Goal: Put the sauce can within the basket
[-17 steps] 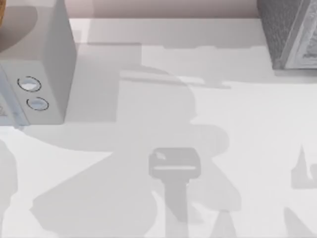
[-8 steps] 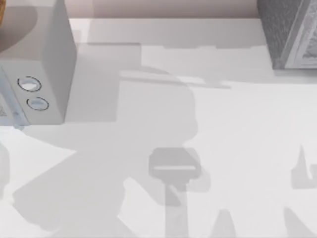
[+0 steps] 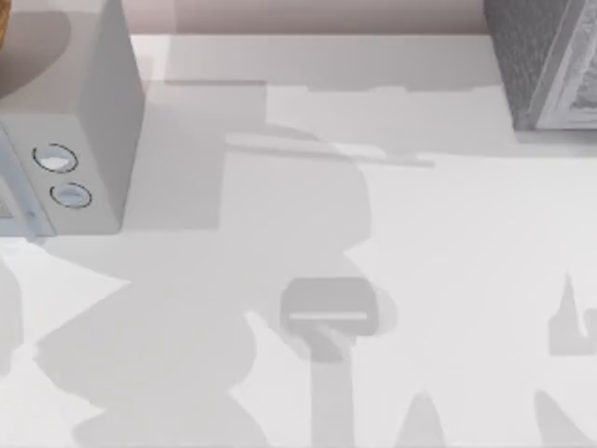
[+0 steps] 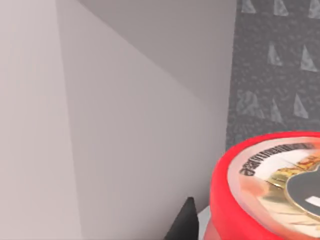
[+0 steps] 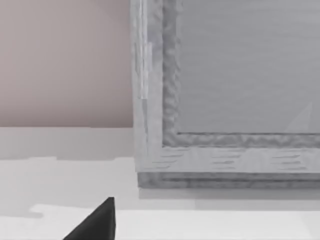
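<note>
A: Where's the sauce can (image 4: 270,190)?
B: Left wrist view has it close up: red wall, round end with a yellow-orange printed face and a grey centre. It sits right next to a dark grey patterned surface (image 4: 275,65). A plain pale grey wall (image 4: 110,130) is on its other side.
A: Left gripper holding it?
B: Can't tell. One dark fingertip (image 4: 184,225) shows just beside the can; the other finger is out of frame, so neither the opening nor the grip is readable.
A: Right gripper?
B: Same, can't tell. One dark fingertip (image 5: 97,222) over the white table (image 5: 210,222), near the corner of a grey textured box (image 5: 230,90).
A: Top view?
B: White table (image 3: 448,243) covered in arm shadows. Pale grey box with two round dials (image 3: 84,131) at the left edge, grey textured box (image 3: 546,61) at the far right corner.
</note>
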Controlling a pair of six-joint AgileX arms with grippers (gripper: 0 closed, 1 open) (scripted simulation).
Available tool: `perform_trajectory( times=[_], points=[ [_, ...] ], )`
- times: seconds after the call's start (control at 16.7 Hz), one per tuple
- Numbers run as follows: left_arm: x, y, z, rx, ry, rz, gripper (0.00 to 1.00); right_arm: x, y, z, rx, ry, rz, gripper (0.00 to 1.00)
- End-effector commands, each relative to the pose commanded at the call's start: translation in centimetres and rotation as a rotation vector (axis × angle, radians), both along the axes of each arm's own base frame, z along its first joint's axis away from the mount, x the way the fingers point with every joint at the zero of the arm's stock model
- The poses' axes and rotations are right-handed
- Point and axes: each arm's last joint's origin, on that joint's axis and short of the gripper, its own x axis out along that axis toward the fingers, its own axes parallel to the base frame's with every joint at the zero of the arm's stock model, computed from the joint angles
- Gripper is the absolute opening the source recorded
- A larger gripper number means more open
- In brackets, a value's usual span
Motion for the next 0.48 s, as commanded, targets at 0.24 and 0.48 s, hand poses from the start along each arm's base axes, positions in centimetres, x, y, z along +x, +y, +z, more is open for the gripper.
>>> perform_trajectory(
  times=[0.24, 0.48],
  points=[
    [0.9, -1.0, -0.5, -0.002, 0.005, -0.002, 0.00, 0.0, 0.0, 0.0, 0.000, 0.000, 0.000, 1.00],
    [1.6, -2.0, -0.9, 0.005, -0.014, 0.005, 0.00, 0.0, 0.0, 0.0, 0.000, 0.000, 0.000, 1.00]
  ],
)
